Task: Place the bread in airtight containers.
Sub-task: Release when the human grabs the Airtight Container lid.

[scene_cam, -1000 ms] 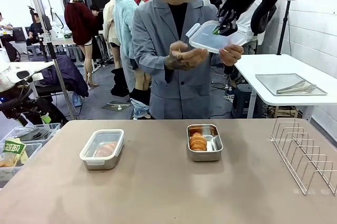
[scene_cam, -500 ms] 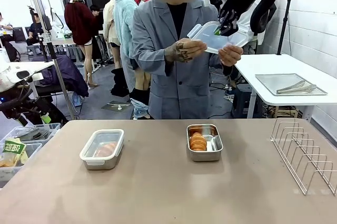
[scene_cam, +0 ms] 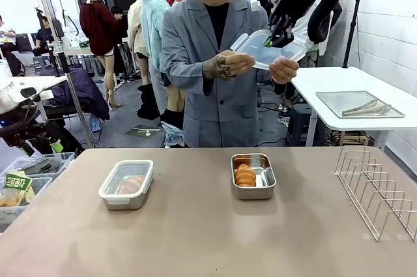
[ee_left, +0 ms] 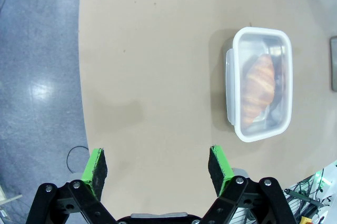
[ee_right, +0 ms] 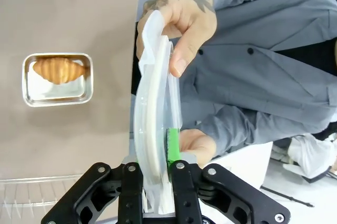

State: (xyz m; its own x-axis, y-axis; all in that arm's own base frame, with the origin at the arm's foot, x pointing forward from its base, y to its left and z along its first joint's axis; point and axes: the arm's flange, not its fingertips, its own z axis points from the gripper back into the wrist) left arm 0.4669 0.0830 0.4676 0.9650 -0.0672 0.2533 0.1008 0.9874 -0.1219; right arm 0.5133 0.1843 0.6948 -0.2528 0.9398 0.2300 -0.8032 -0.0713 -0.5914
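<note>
High above the table's far side, my right gripper (scene_cam: 277, 34) (ee_right: 154, 155) is shut on the edge of a clear white-rimmed lid (scene_cam: 266, 49) (ee_right: 151, 103). The person's two hands (scene_cam: 228, 65) (ee_right: 181, 21) also hold that lid. Below, an open steel airtight container (scene_cam: 253, 176) (ee_right: 58, 79) holds one piece of bread (scene_cam: 245, 174) (ee_right: 58, 69). At the left stands a second container (scene_cam: 126, 184) (ee_left: 259, 91) with its lid on and bread (ee_left: 258, 87) inside. My left gripper (ee_left: 156, 163) hangs open above bare table beside it.
A wire rack (scene_cam: 378, 192) stands at the table's right edge. Behind it, a white side table carries a flat steel tray (scene_cam: 358, 104) with tongs. Bins with packets (scene_cam: 26, 182) sit off the left edge. The table's front half is bare.
The person's free hand has come up and taken the lid's near edge. The lid has dropped slightly. My right gripper stays shut on it; the left arm has not moved.
</note>
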